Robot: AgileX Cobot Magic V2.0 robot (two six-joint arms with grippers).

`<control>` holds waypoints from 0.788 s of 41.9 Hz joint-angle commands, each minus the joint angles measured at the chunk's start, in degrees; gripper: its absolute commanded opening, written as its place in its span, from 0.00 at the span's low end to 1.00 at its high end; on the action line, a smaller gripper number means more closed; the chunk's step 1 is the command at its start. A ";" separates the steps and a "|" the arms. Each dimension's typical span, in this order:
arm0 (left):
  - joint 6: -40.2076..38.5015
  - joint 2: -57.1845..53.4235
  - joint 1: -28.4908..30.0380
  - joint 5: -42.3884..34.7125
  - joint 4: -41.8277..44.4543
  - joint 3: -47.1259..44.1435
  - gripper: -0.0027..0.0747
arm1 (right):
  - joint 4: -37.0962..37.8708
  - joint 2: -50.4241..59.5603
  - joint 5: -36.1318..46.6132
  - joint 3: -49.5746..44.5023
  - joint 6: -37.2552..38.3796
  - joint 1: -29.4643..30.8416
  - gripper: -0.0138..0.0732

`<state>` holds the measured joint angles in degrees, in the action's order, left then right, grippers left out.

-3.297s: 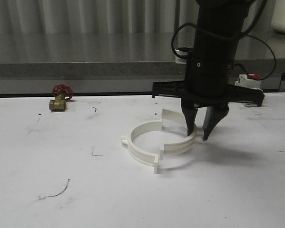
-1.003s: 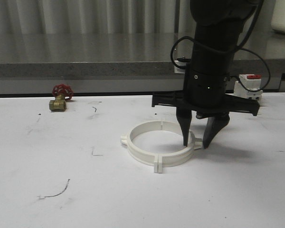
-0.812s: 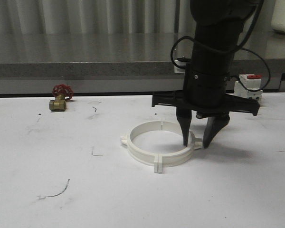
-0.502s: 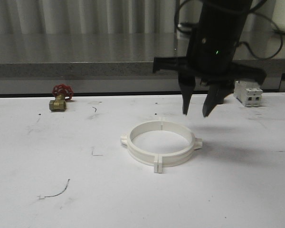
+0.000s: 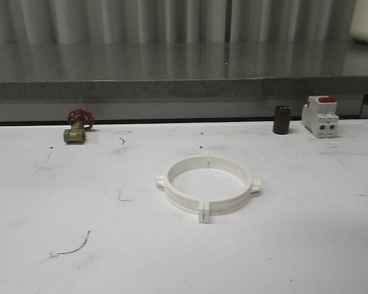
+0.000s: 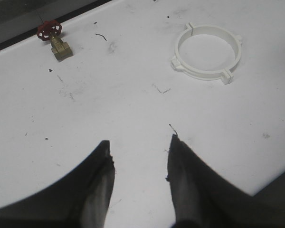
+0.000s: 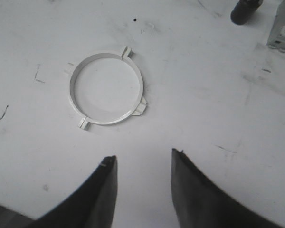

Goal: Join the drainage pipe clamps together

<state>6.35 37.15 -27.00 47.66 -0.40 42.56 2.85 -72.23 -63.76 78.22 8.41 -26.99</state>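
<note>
The two white drainage pipe clamps (image 5: pixel 207 184) lie flat on the white table, closed into one ring, their end tabs meeting at the far and near sides. The same ring (image 6: pixel 207 53) lies well beyond my left gripper (image 6: pixel 139 141), which is open and holds nothing. In the right wrist view the ring (image 7: pixel 107 89) rests on the table some way beyond my right gripper (image 7: pixel 143 157), also open and empty. Both grippers hang high above the table, apart from the ring.
A brass valve with a red handwheel (image 5: pixel 78 125) sits at the back left. A small dark cylinder (image 5: pixel 281 119) and a white breaker with a red top (image 5: pixel 320 116) stand at the back right. A grey ledge (image 5: pixel 122 90) runs behind the table.
The right arm, with its fingers astride the ring's right side a second ago, has lifted up and left the front view. The ring stays closed and in place.
</note>
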 commanded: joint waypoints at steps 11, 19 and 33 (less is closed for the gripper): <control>-0.01 -0.13 0.04 -3.96 -0.49 1.50 0.39 | 0.28 21.21 1.60 -10.59 -2.68 0.40 0.52; -0.01 -0.13 0.04 -3.96 -0.49 1.50 0.39 | 0.20 30.82 1.61 -20.63 -2.68 0.40 0.52; -0.01 -0.13 0.04 -4.18 -0.49 1.50 0.39 | 0.15 42.56 4.15 -30.12 -2.68 0.40 0.52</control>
<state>6.35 37.15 -27.00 47.61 -0.40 42.56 2.85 -31.12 -64.09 47.61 6.42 -26.99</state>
